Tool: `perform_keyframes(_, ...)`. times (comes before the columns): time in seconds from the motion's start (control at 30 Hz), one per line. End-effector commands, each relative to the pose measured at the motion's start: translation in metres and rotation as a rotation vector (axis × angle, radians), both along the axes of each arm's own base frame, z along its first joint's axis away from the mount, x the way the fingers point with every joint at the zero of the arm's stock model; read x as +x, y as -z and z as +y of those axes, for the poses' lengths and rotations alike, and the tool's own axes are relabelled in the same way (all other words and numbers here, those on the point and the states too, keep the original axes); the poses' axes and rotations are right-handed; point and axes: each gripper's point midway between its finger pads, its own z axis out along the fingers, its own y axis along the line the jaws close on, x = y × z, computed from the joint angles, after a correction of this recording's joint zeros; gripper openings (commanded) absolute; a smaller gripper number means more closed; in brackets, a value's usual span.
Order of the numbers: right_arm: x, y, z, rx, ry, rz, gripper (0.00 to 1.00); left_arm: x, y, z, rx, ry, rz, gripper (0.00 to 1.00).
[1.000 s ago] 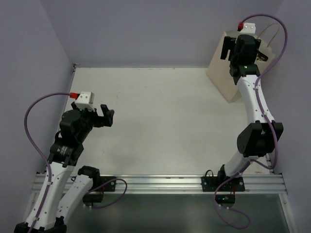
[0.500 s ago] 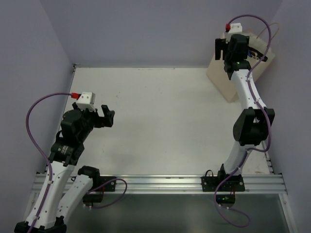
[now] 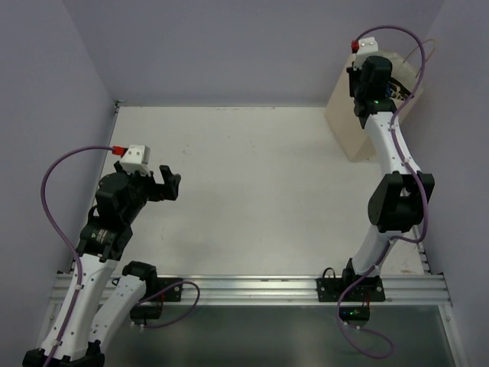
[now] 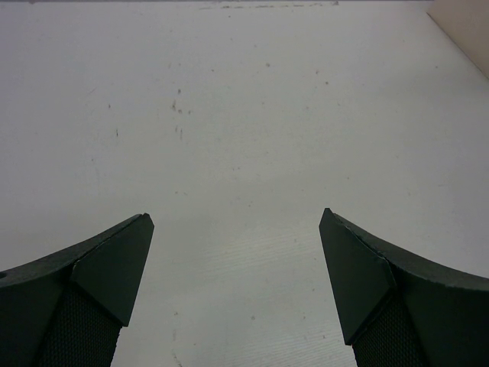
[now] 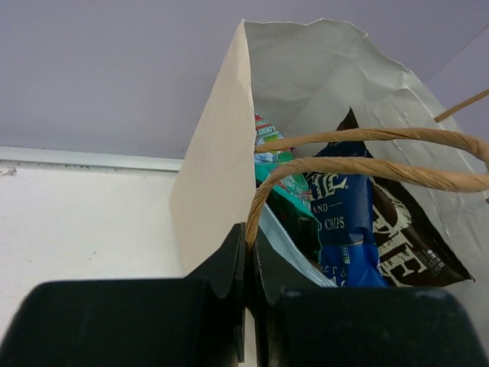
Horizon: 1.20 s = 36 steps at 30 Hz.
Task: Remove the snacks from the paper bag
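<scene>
Snacks [image 5: 344, 218] sit in the bag [image 5: 218, 176] beyond the right fingers [image 5: 235, 264], pinched on its handle; left fingers [image 4: 114, 264] spread wide.

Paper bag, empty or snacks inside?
Not empty. The paper bag is open, showing a green packet, a blue packet and a dark brown packet inside.

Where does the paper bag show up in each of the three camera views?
Top external: paper bag at the far right corner of the table.
Left wrist: only a beige sliver of it in the top right corner.
Right wrist: centre, open, snack packets inside.
Shared landmark: the white table.
</scene>
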Motion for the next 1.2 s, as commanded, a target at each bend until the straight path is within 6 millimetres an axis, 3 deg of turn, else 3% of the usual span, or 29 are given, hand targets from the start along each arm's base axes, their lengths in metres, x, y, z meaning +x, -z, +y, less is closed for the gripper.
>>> perform_keyframes(0.0, -0.017, -0.049, 0.012, 0.000, -0.058, -0.103, 0.00, 0.005, -0.009, -0.003, 0.000, 0.017, -0.050, 1.00)
perform_keyframes(0.1, -0.030, -0.061, 0.026, -0.020, -0.091, -0.118, 0.00, 0.005, -0.010, -0.003, 0.000, 0.017, -0.051, 1.00)
perform_keyframes(0.2, -0.044, -0.060, 0.052, -0.048, -0.139, -0.098, 0.00, 0.005, -0.014, -0.003, -0.002, 0.017, -0.057, 1.00)
perform_keyframes(0.37, -0.085, -0.059, 0.101, 0.000, -0.228, -0.059, 0.04, 0.001, -0.027, -0.001, 0.000, 0.010, -0.066, 1.00)
perform_keyframes(0.43, -0.103, -0.045, 0.123, 0.051, -0.267, -0.002, 0.06, -0.001, -0.028, 0.000, 0.004, 0.011, -0.056, 1.00)
perform_keyframes(0.47, -0.114, -0.050, 0.129, 0.073, -0.282, -0.008, 0.08, -0.001, -0.030, 0.000, 0.005, 0.011, -0.057, 1.00)
perform_keyframes(0.53, -0.133, -0.034, 0.154, 0.131, -0.328, 0.047, 0.09, -0.004, -0.037, 0.000, 0.002, 0.010, -0.064, 1.00)
perform_keyframes(0.6, -0.155, -0.031, 0.170, 0.206, -0.357, 0.079, 0.10, -0.006, -0.041, 0.001, -0.001, 0.011, -0.070, 1.00)
perform_keyframes(0.63, -0.167, -0.024, 0.189, 0.229, -0.407, 0.111, 0.10, -0.008, -0.042, 0.000, -0.002, 0.014, -0.071, 1.00)
perform_keyframes(0.87, -0.239, -0.008, 0.269, 0.403, -0.598, 0.241, 0.14, -0.014, -0.052, 0.003, -0.004, 0.008, -0.077, 1.00)
perform_keyframes(0.93, -0.257, -0.007, 0.285, 0.401, -0.631, 0.274, 0.21, -0.016, -0.055, 0.004, -0.003, 0.004, -0.078, 1.00)
perform_keyframes(1.03, -0.268, -0.012, 0.290, 0.406, -0.641, 0.280, 0.31, -0.018, -0.059, 0.005, -0.006, 0.001, -0.081, 1.00)
perform_keyframes(1.17, -0.268, -0.024, 0.270, 0.385, -0.574, 0.230, 0.46, -0.020, -0.063, 0.003, -0.021, 0.006, -0.087, 1.00)
